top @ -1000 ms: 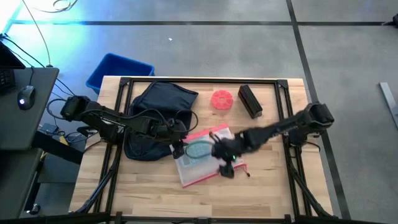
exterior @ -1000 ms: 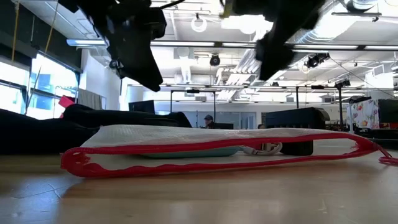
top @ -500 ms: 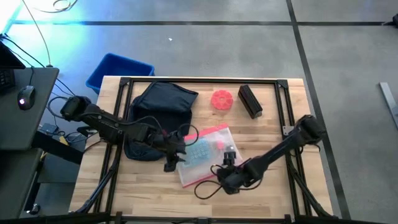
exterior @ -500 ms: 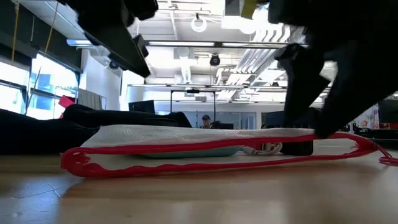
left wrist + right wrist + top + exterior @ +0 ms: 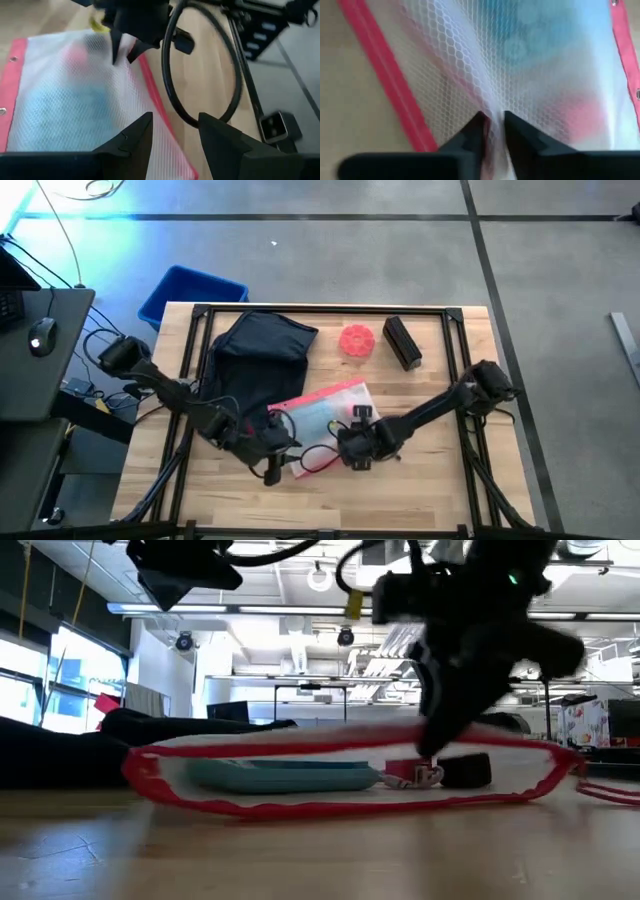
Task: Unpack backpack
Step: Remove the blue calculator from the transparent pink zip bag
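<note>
The dark navy backpack lies flat at the table's far left. Right of it, toward the middle, a white mesh pouch with a red border rests on the wood, with teal and pink things inside. My right gripper stands on the pouch's near part, shut on its mesh. My left gripper hangs open above the pouch's near left end, touching nothing. In the left wrist view its fingers straddle the red border from above. My right gripper pinches a gathered fold of the pouch's upper mesh wall between its two fingers, a little inside the red border. The fingers come from above, slanting down. The mesh is drawn up into a ridge at the fingers; the pouch's underside stays on the table.
A pink round thing and a small black box sit at the far right of the table. A blue bin stands on the floor beyond the far left corner. A black cable loop hangs from the right arm.
My right gripper has come down onto the pouch, tipped steeper and shut on its mesh. The pouch's upper wall has bulged upward and the pouch has slid a little. My left gripper has swung toward the table's near edge, staying open.
</note>
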You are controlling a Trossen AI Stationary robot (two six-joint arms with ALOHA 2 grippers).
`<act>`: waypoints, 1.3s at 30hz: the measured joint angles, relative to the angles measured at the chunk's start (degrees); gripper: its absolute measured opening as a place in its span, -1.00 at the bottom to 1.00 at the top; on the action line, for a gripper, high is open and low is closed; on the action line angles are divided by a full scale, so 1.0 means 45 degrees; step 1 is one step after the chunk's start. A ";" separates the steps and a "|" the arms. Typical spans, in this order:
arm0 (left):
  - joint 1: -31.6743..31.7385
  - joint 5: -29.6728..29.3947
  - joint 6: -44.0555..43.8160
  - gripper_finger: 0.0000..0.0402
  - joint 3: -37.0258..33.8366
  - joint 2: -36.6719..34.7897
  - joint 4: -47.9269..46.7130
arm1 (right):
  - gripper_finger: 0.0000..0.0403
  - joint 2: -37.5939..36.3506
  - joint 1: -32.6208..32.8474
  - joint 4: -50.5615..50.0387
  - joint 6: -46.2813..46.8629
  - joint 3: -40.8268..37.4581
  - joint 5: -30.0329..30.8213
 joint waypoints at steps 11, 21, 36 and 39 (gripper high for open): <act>0.0321 -0.1130 0.2181 -0.09 0.0063 0.2186 0.2356 | -0.99 -0.0441 -0.1892 0.0740 0.1362 0.0609 -0.3964; 0.1183 -0.1833 0.2088 0.13 0.1686 0.4189 0.0158 | -1.00 -0.0913 -0.2267 0.1155 0.1515 0.0745 -0.4716; 0.1994 -0.0444 -0.1049 -0.96 0.3201 0.4413 -0.1672 | -0.92 -0.1664 -0.0526 -0.0384 0.0055 0.0754 -0.3525; 0.2150 -0.0497 -0.1833 -0.99 0.3201 0.4390 -0.1675 | -0.76 -0.2336 -0.0215 -0.1005 0.0790 0.0754 -0.3573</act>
